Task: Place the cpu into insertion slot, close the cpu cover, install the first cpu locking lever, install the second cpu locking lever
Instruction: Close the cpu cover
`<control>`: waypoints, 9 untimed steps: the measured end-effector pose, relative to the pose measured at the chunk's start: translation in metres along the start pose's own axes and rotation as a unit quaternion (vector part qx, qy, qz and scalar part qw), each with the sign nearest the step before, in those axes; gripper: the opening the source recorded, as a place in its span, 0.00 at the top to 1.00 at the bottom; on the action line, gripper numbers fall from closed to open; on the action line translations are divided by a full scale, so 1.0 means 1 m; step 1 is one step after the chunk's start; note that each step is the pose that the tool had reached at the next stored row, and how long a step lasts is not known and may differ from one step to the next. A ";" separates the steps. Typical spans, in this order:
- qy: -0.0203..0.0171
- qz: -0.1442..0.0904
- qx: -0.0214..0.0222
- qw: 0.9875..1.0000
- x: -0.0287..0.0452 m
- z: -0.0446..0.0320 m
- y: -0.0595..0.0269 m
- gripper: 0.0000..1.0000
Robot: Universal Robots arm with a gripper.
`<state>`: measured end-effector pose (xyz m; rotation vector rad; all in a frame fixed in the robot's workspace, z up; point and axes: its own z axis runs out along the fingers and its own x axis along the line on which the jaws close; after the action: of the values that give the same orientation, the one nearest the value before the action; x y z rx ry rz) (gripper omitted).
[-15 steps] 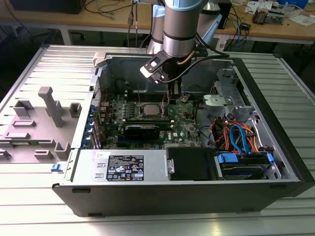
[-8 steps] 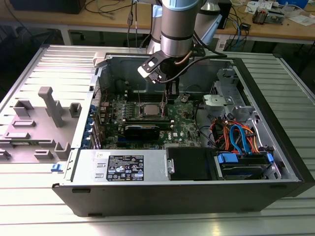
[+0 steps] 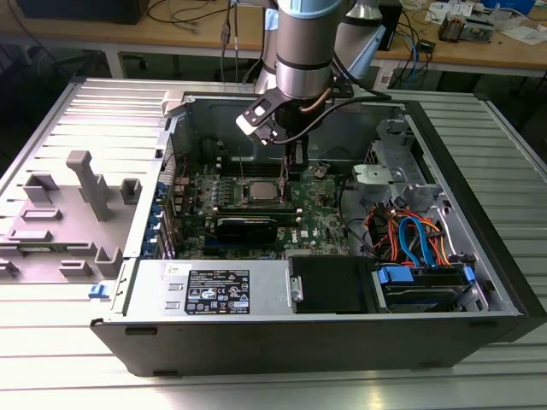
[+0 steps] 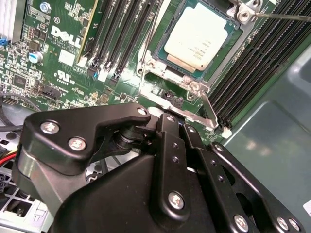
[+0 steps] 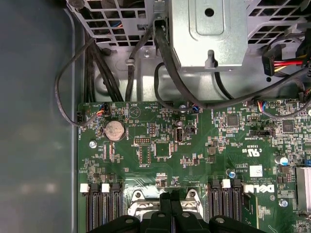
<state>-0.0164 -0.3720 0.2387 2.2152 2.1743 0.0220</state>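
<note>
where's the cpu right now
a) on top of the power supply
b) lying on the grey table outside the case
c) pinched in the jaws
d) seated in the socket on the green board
d, the cpu lies flat with its silver top up, set into the green board inside the case.

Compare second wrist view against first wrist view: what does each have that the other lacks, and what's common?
Second wrist view: the cpu sitting in the insertion slot, and the cpu cover standing open beside the gripper.
First wrist view: the coin battery, the metal drive cage and black cables past the board's edge.
Both: the green board, the black memory slots and the gripper, fingers together, at the socket's edge.
</note>
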 end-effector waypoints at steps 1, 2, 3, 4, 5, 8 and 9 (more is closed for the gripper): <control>0.000 0.000 0.000 1.000 0.0000 0.0000 -0.0007 0.89; 0.000 0.000 0.000 1.000 0.0000 -0.0001 -0.0015 0.89; 0.000 0.000 0.000 1.000 0.0000 -0.0001 -0.0026 0.89; 0.000 0.000 0.000 1.000 -0.0001 -0.0001 -0.0035 0.89; 0.000 0.000 0.000 1.000 -0.0001 -0.0001 -0.0040 0.89; 0.000 0.000 0.000 1.000 -0.0001 -0.0002 -0.0053 0.89; 0.000 0.000 0.000 1.000 -0.0001 -0.0002 -0.0053 0.89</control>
<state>-0.0218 -0.3720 0.2387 2.2150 2.1745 0.0219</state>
